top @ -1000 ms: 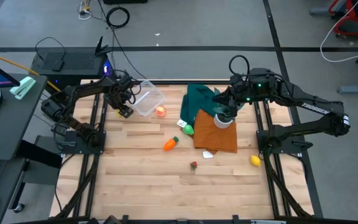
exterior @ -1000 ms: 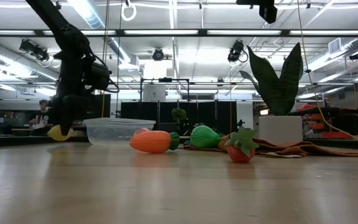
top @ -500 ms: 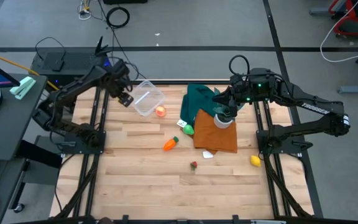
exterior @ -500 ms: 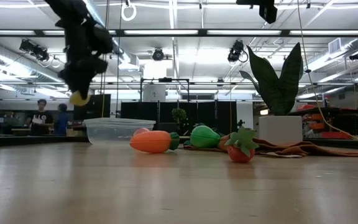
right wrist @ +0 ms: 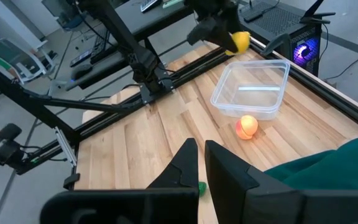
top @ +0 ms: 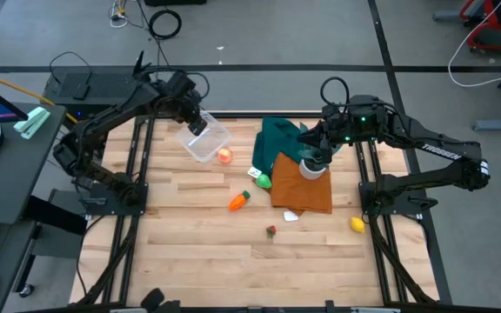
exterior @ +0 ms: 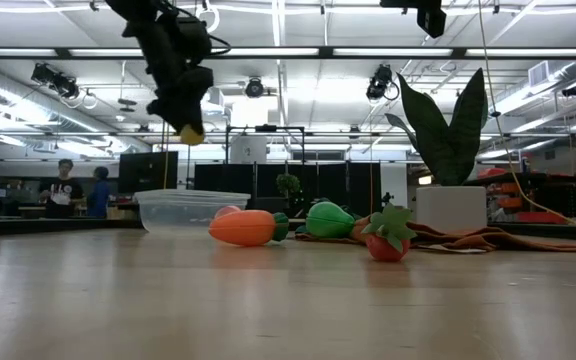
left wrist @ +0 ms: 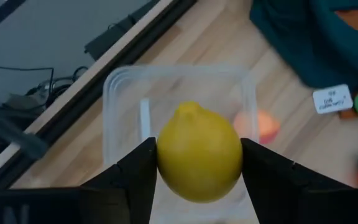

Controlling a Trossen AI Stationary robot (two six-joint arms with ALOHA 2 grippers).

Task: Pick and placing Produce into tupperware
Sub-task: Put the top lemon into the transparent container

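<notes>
My left gripper (top: 197, 124) is shut on a yellow lemon (left wrist: 199, 152) and hangs high over the clear tupperware (top: 207, 139), which shows empty below it (left wrist: 114, 93). The pink-orange peach (top: 224, 156) lies on the table against the container's near side. The green piece (top: 263, 182), the carrot (top: 238, 202), the red berry (top: 271, 231) and a second yellow piece (top: 357, 224) lie on the wood. My right gripper (right wrist: 201, 149) waits above the cloths at the far right, its fingers close together. My left gripper pinches the lemon (exterior: 190, 133) between its two fingers, one on each side of its widest part (left wrist: 160, 155). The fingers come from above, pointing down. The lemon hangs at their free ends, lifted clear, well above the tupperware's rim (exterior: 193, 195).
A teal cloth (top: 281, 137) and an orange cloth (top: 307, 191) lie at the table's far right, with a white plant pot (top: 313, 170) on them. A small white tag (top: 256, 172) lies by the green piece. Bare wood fills the near half of the table (top: 198, 252).
My left gripper has risen from table height at the container's left side, carrying the lemon up, and has swung toward the far edge and to the right, now standing over the tupperware. The lemon has gone from near the tabletop to high in the air.
</notes>
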